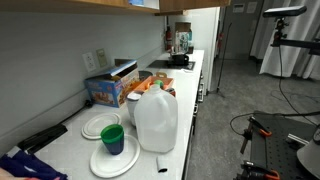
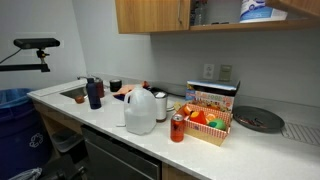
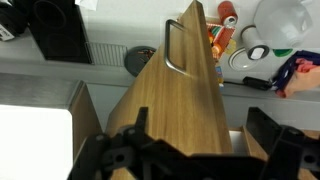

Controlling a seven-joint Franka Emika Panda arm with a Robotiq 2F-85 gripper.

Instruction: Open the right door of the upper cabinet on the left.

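In the wrist view the wooden cabinet door (image 3: 180, 100) fills the middle, swung out from the cabinet, with its metal bar handle (image 3: 172, 47) on the face. My gripper (image 3: 200, 140) is open, its two black fingers wide apart at the door's near end, holding nothing. To the left is the cabinet's pale inside (image 3: 35, 140). In an exterior view the upper cabinet (image 2: 150, 15) hangs at the top, with one door standing edge-on (image 2: 185, 13) and an open shelf to its left. The arm and gripper do not show in either exterior view.
The counter (image 2: 110, 120) below holds a white jug (image 2: 140, 110), a red can (image 2: 178, 128), a box of toy fruit and vegetables, dark bottles (image 2: 94, 94) and a sink. Plates and a green cup (image 1: 112, 138) stand by the jug (image 1: 155, 120). A dishwasher (image 3: 58, 28) is below.
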